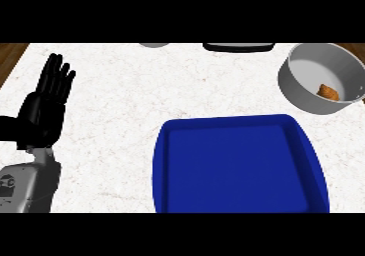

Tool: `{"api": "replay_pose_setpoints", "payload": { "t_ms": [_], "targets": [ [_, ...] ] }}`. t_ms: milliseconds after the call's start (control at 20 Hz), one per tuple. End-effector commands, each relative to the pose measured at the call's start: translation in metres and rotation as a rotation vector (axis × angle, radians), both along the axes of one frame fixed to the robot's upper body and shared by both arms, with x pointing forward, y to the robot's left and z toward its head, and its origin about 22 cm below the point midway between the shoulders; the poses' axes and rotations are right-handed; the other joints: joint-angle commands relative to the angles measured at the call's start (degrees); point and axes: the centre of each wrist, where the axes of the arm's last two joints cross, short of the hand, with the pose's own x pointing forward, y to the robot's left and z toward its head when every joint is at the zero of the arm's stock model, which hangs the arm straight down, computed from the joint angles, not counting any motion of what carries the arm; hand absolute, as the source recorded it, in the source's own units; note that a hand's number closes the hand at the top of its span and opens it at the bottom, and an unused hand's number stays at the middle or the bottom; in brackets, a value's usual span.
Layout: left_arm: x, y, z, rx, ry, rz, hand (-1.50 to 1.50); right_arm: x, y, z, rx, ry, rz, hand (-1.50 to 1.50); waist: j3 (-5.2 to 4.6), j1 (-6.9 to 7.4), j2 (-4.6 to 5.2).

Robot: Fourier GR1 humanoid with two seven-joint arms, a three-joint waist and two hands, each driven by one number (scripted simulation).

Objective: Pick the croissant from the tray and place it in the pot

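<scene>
Left hand (43, 107) upright, fingers (58, 75) straight.

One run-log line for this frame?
golden-brown croissant: in grey metal pot | blue plastic tray: empty | left hand: open, resting | right hand: unseen

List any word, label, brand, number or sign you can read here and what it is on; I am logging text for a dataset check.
None can be read.
The grey forearm by the open left robot hand bears dark marks, too blurred to read.
The blue rectangular plastic tray, the grey round metal pot and the brown croissant inside it show no text.
</scene>
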Motion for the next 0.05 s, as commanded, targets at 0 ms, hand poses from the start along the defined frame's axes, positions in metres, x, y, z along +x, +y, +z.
{"api": "replay_pose_setpoints", "payload": {
  "t_ms": [0],
  "targets": [
    [-0.0059,-0.0094,-0.0149,0.004,0.006,-0.003,0.0,-0.0229,-0.0193,0.0223,-0.011,0.004,-0.014,-1.5,0.04,0.15,0.07]
  ]
}}
